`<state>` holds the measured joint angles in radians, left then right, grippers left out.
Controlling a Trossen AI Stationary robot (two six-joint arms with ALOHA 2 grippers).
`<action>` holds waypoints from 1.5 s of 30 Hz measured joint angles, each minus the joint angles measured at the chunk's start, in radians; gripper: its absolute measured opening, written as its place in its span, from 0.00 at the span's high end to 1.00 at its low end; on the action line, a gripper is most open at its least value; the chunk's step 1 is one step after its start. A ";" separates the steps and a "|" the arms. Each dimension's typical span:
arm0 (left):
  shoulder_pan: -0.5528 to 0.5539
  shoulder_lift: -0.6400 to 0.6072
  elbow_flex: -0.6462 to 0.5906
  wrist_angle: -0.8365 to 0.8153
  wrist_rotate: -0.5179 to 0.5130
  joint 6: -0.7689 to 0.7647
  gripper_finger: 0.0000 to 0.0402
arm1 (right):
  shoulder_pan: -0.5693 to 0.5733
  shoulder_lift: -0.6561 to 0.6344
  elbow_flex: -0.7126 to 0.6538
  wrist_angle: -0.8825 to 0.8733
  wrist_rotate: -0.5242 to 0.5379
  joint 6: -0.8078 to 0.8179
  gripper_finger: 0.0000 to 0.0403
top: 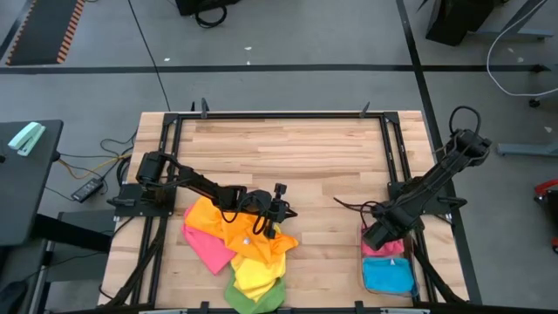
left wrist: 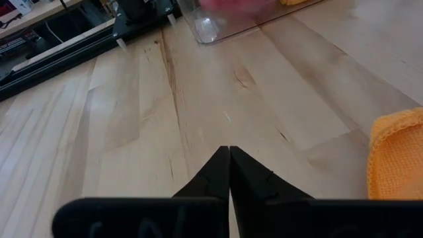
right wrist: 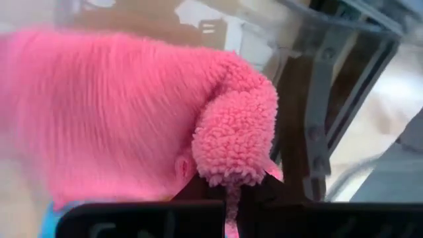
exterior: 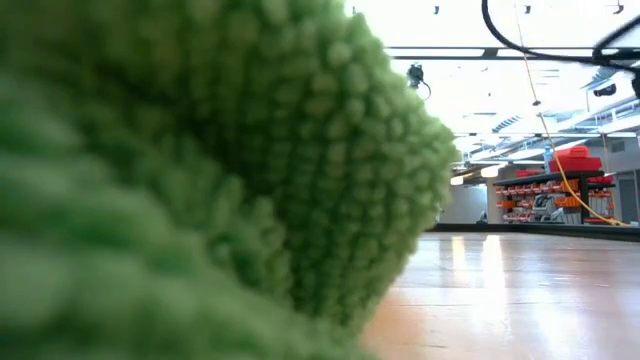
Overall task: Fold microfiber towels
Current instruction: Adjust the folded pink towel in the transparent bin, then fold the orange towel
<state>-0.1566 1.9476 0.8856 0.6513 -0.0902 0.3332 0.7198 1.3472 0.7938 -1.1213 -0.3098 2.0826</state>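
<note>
Left gripper (top: pixel 281 209) clenched on nothing — bare table (top: pixel 305 157) ahead of its jaws, orange towel (top: pixel 248 228) edge just beside them. Right gripper (top: pixel 377 234) grasps the pink towel (right wrist: pixel 132 112) over the clear bin (top: pixel 388 270), bin wall close ahead. Loose pile beside the left jaws: orange, one pink (top: pixel 207 247), one yellow (top: pixel 253 275), one green (top: pixel 253 299). In the bin: one pink, one blue (top: pixel 388 276).

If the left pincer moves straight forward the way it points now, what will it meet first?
Probably nothing soon: the left pincer, shut, faces bare table. The first thing ahead seems to be the clear bin at the far side, though depth is unclear. The orange towel lies off to one side.
</note>
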 joint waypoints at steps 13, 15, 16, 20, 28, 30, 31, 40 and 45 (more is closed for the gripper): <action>0.000 0.000 0.000 -0.004 0.000 -0.008 0.96 | -0.032 0.014 -0.042 0.047 -0.030 -0.017 0.95; 0.000 0.000 0.000 -0.010 0.000 -0.008 0.97 | -0.032 0.014 -0.042 0.047 -0.028 -0.019 0.92; 0.000 0.000 0.000 -0.015 0.000 -0.008 0.97 | -0.030 0.014 -0.042 0.047 -0.026 -0.026 0.90; 0.000 0.000 0.000 -0.022 0.000 -0.008 0.96 | -0.031 0.012 -0.042 0.046 -0.033 -0.053 0.80; 0.000 0.000 0.000 -0.021 0.000 -0.008 0.94 | -0.057 -0.014 0.051 -0.124 -0.087 -0.124 0.62; 0.000 0.000 0.000 -0.021 0.000 -0.008 0.95 | -0.058 -0.014 0.100 -0.202 -0.087 -0.137 0.60; 0.000 0.000 0.000 -0.021 0.000 -0.008 0.96 | -0.058 -0.014 0.125 -0.234 -0.080 -0.138 0.60; 0.000 0.000 0.000 -0.020 0.000 -0.008 0.95 | -0.036 -0.014 0.156 -0.142 0.137 -0.135 0.60; 0.000 0.000 0.000 -0.019 0.000 -0.008 0.93 | -0.036 -0.014 0.063 -0.021 0.119 -0.090 0.62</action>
<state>-0.1570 1.9476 0.8852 0.6319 -0.0902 0.3248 0.6834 1.3327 0.8565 -1.1418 -0.1904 1.9928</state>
